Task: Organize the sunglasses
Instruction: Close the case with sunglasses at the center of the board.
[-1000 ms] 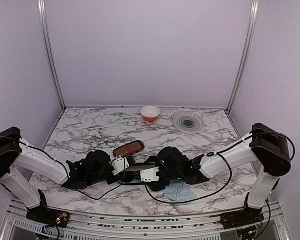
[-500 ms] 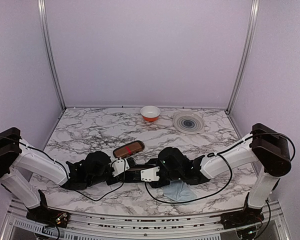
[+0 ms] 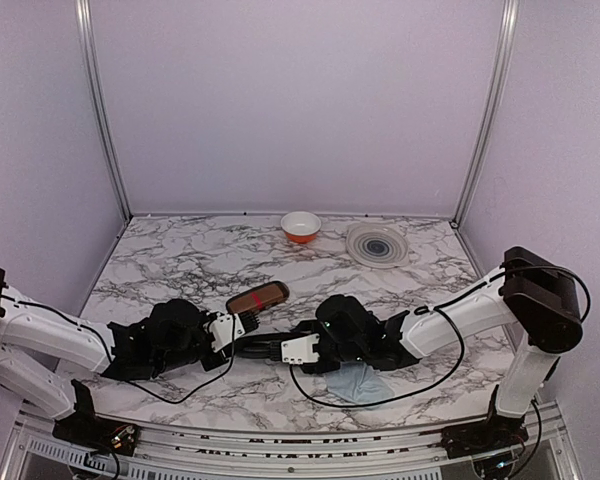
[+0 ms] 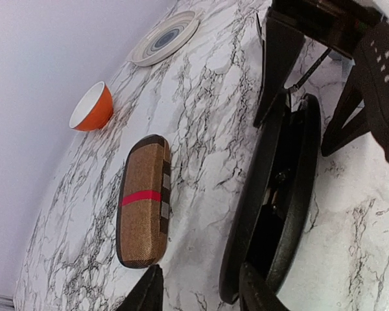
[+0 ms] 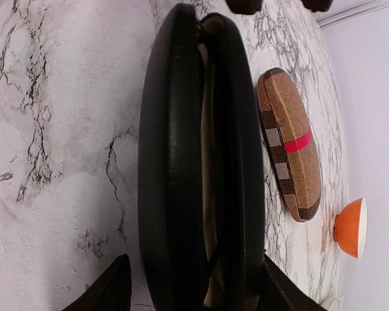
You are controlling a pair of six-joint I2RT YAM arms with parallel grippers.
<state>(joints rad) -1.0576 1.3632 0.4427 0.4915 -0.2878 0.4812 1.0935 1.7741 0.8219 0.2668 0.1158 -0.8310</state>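
Observation:
A glossy black case (image 3: 263, 346) lies between the two grippers, its two shells nearly together. The sunglasses are almost wholly hidden inside it; only a thin dark wire (image 5: 215, 256) crosses the pale lining in the slit. My right gripper (image 3: 278, 346) clamps the case (image 5: 172, 162) at its near end, one finger outside each shell (image 5: 194, 275). At the other end of the case (image 4: 298, 162) my left gripper (image 3: 238, 330) stands open. One of its fingers (image 4: 256, 291) is by the case's tip and the other is over bare marble (image 4: 198, 290).
A brown plaid case with a red stripe (image 3: 257, 297) lies just behind the black one, also seen from both wrists (image 4: 142, 201) (image 5: 290, 142). An orange bowl (image 3: 300, 226) and a striped plate (image 3: 377, 243) sit at the back. A blue cloth (image 3: 360, 382) lies under the right arm.
My left gripper has opened and risen a little, still by the end of the black case. My right gripper has closed in on the case, and the shells have come nearer together.

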